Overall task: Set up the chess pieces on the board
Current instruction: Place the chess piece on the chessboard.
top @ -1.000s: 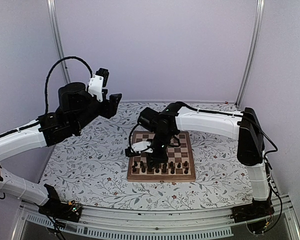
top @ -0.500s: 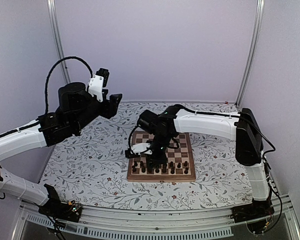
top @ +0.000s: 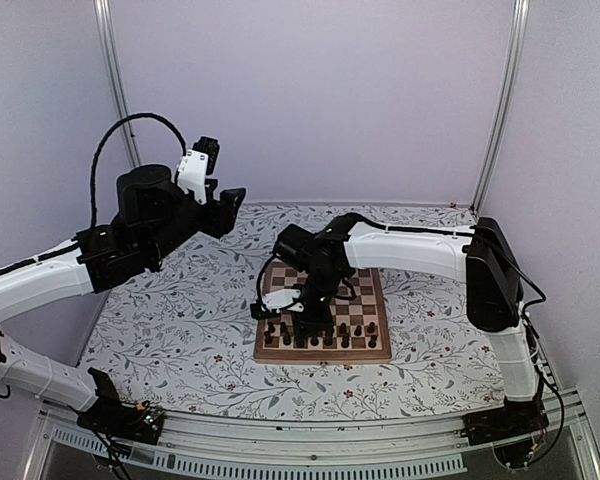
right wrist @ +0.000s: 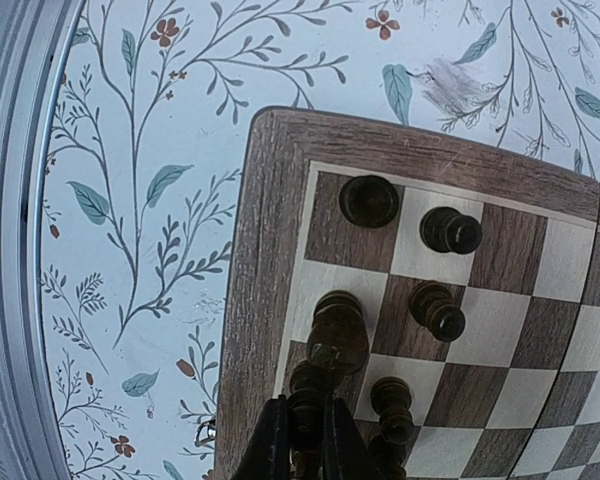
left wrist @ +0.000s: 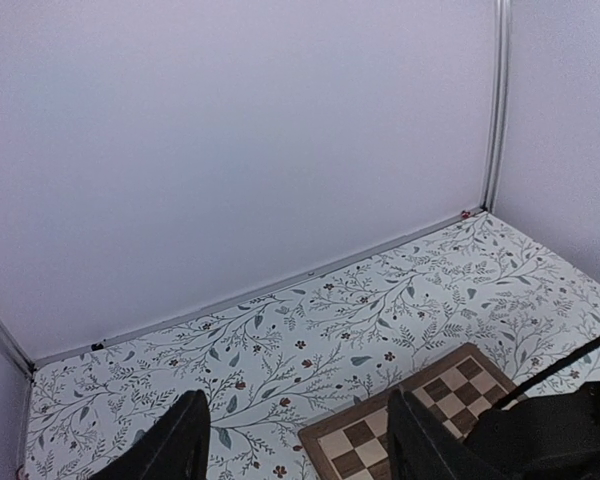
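The board lies in the middle of the floral table, with several dark chess pieces standing in rows along its near side. My right gripper reaches down over the board's near left part. In the right wrist view the right gripper is shut on a dark chess piece by the board's left border. Other pieces stand on squares close around it. My left gripper hangs high at the left, open and empty, its fingers wide apart above the table beyond the board's far left corner.
The board sits on a floral-patterned table closed in by pale walls and two metal posts. The right arm's white link spans above the board's far right. A metal rail runs along the table's edge in the right wrist view.
The right arm has drifted slightly to the left over the board, its gripper still shut on the piece. The left arm has not moved.
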{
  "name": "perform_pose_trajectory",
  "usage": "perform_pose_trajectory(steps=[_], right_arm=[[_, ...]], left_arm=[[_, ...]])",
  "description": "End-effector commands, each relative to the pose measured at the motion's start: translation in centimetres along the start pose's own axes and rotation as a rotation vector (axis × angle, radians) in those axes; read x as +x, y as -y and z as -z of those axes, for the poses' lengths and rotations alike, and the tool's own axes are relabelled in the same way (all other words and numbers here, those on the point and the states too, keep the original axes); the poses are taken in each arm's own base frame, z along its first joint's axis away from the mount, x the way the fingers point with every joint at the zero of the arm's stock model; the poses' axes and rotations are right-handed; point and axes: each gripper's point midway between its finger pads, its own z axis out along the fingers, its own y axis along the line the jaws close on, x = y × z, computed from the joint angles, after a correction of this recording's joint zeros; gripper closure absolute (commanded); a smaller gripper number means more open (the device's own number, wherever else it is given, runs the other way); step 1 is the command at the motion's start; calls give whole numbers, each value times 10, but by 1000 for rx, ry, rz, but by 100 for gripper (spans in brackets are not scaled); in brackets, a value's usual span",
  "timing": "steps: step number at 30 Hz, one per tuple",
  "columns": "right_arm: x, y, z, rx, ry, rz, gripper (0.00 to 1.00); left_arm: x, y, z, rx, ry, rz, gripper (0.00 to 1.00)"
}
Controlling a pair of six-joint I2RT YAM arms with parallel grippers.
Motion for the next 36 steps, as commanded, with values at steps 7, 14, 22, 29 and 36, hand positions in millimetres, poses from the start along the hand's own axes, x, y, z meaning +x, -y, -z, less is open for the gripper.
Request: perform_pose_trajectory(steps=[7, 14, 22, 29, 36], right_arm=[[4, -5, -6, -11, -18, -3, 80], [-3, -5, 13, 17, 12, 6, 62], [-8, 2, 54, 67, 93, -17, 51], [18, 18, 95, 121, 144, -90, 48], [69, 51, 149, 249, 234, -230, 47]], left_arm=[[1, 0, -3, 5, -4, -5, 38], [3, 1, -5, 6, -11, -12, 38], [4, -1, -6, -9, -16, -28, 38], [4, -8, -6, -38, -17, -31, 37], [18, -19, -16, -76, -48, -47, 33]])
